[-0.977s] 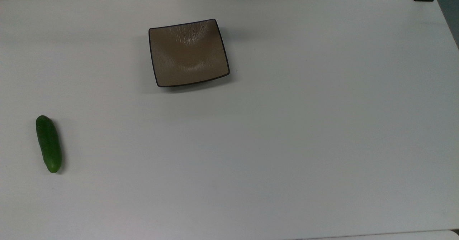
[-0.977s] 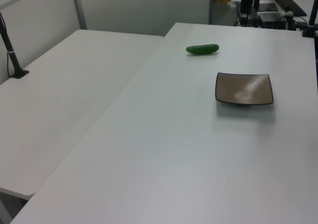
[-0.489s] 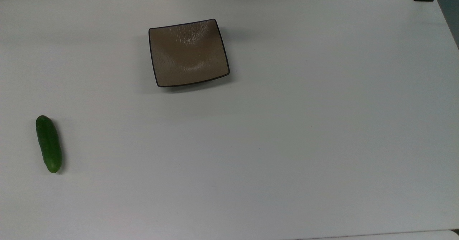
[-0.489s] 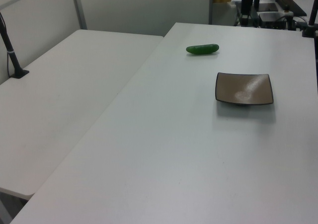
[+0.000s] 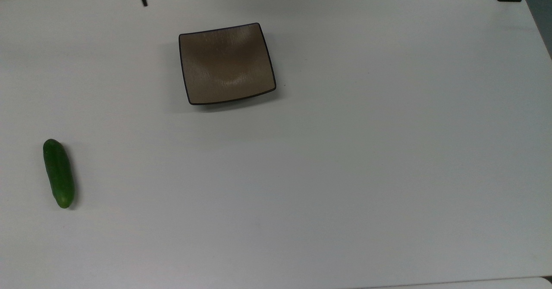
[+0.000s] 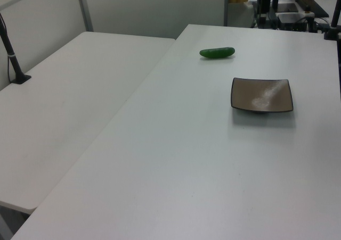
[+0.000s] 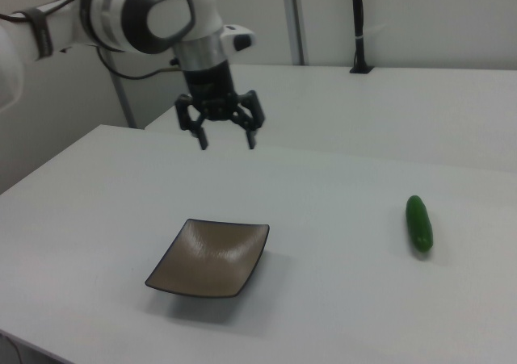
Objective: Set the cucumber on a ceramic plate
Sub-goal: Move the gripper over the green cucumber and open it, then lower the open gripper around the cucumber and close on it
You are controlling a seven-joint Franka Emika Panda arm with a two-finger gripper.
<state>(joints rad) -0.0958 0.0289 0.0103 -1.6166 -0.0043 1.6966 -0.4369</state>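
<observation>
White laminate covers the bench [image 5: 345, 172], the largest thing in every view, and it carries just two items set well apart, which leaves open room between them for a carry. Next in size is the arm [image 7: 137, 13], entering from the upper left of the right view with its hand [image 7: 225, 142] hanging above the bench beyond the plate, fingers spread and holding nothing; that height and spread suit an approach, so I judge the pick has not begun. The ceramic plate [image 5: 226, 63] sits flat and bare at the upper centre of the top view, ready to receive. The cucumber [image 5: 58, 173] lies on the bench at the lower left of the top view, clear of the plate and of the hand.

The right view gives the arm's wrist and the hand's whole stance, while the top view catches the two dark fingertips [image 5: 143, 0] at its upper edge. The left view sets the cucumber [image 6: 217, 52] near the upper middle and the plate [image 6: 261, 94] to the right of centre, showing its upturned rim in profile.
</observation>
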